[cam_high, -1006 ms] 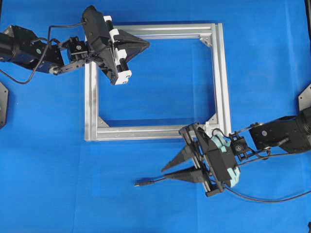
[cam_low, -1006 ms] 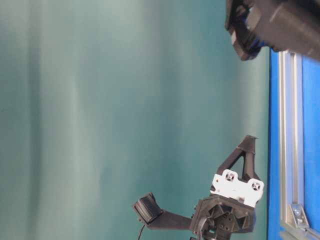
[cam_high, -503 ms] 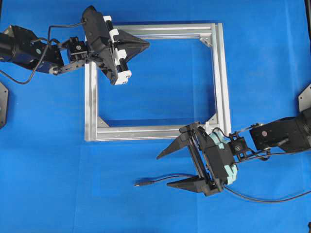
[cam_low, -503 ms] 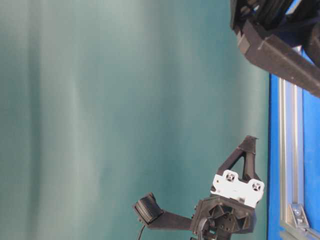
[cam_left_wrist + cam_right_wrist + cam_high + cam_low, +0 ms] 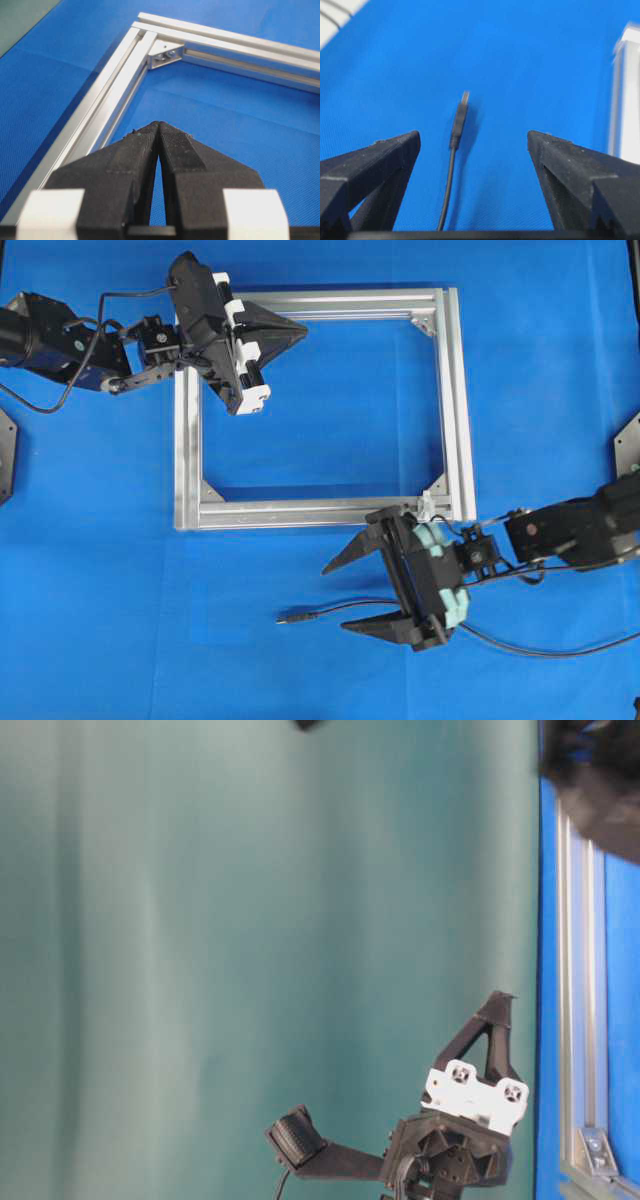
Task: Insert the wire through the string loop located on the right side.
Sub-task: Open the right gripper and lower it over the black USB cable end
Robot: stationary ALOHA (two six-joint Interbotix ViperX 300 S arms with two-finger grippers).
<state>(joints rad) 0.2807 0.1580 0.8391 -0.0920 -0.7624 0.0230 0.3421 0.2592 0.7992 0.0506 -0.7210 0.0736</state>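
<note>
The wire (image 5: 320, 613) is a thin black cable lying on the blue cloth, with its plug tip (image 5: 285, 619) pointing left. My right gripper (image 5: 335, 598) is open wide just below the frame's front bar. In the right wrist view the wire (image 5: 451, 165) runs between the fingers, nearer the left fingertip (image 5: 412, 140), and neither finger touches it. The string loop (image 5: 424, 503) shows only as a small whitish bit at the frame's front right corner. My left gripper (image 5: 303, 330) is shut and empty over the frame's back left part; its tips (image 5: 159, 125) meet.
A square silver frame (image 5: 455, 410) lies flat on the blue cloth, with grey brackets in its corners (image 5: 165, 52). The wire trails off to the right edge (image 5: 560, 650). In the table-level view my left gripper (image 5: 497, 1005) stands above the frame bar (image 5: 580, 1020).
My right gripper's jaws have spread from partly closed to wide open, and that arm has shifted slightly left. The wire's plug has stayed in place. The left arm has not moved.
</note>
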